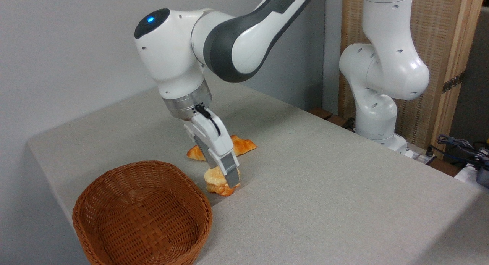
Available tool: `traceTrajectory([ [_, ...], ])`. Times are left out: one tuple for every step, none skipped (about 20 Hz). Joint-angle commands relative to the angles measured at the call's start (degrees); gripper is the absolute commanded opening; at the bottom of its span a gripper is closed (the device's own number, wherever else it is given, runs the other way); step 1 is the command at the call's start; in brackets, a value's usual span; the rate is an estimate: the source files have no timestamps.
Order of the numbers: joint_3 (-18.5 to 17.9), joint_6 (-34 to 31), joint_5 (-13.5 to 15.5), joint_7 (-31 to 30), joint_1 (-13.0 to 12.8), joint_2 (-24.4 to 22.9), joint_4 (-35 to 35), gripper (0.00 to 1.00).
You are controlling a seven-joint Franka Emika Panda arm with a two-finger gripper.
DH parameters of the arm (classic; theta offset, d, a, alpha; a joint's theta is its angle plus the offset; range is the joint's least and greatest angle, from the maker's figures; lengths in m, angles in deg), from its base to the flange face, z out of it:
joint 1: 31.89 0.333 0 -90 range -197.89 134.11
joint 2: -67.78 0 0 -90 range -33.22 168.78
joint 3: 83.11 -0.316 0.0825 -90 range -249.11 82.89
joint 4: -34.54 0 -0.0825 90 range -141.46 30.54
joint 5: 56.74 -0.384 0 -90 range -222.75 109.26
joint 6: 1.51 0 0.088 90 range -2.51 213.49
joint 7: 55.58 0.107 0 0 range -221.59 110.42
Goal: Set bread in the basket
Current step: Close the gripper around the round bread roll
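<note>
Gripper [226, 180] down on bread [218, 182], fingers straddling it; grip unclear. Bun round, no clear long axis. Basket [142, 215] just left.

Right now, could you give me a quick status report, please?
End effector down around bun, grip unclear. Bun on table, beside empty basket. Braided loaf behind, not in the way.

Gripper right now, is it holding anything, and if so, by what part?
The gripper is down around the bun, fingers at its sides, bun on the table. Whether it is actually clamped cannot be told.
</note>
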Motion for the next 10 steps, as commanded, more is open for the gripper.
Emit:
traceTrajectory([
  [-0.37, 2.68, 0.82, 0.04, -1.85, 1.49, -0.12, 1.0],
  [-0.46, 2.77, 0.82, 0.13, -1.86, 1.67, -0.12, 1.0],
  [-0.46, 2.68, 0.82, 0.21, -1.94, 1.67, -0.12, 1.0],
  [-0.46, 2.6, 0.82, 0.39, -1.94, 1.59, -0.12, 1.0],
  [-0.46, 2.42, 0.82, 0.39, -1.94, 1.67, -0.12, 1.0],
  [-0.46, 2.16, 0.82, 0.39, -1.94, 1.67, -0.12, 0.99],
  [-0.46, 1.98, 0.64, 0.48, -1.94, 1.67, -0.12, 0.87],
  [-0.46, 1.89, 0.64, 0.48, -1.94, 1.59, -0.12, 0.68],
  [-0.46, 1.89, 0.73, 0.48, -1.94, 1.58, -0.12, 0.47],
  [-0.46, 1.89, 0.73, 0.56, -1.86, 1.58, -0.12, 0.37],
])
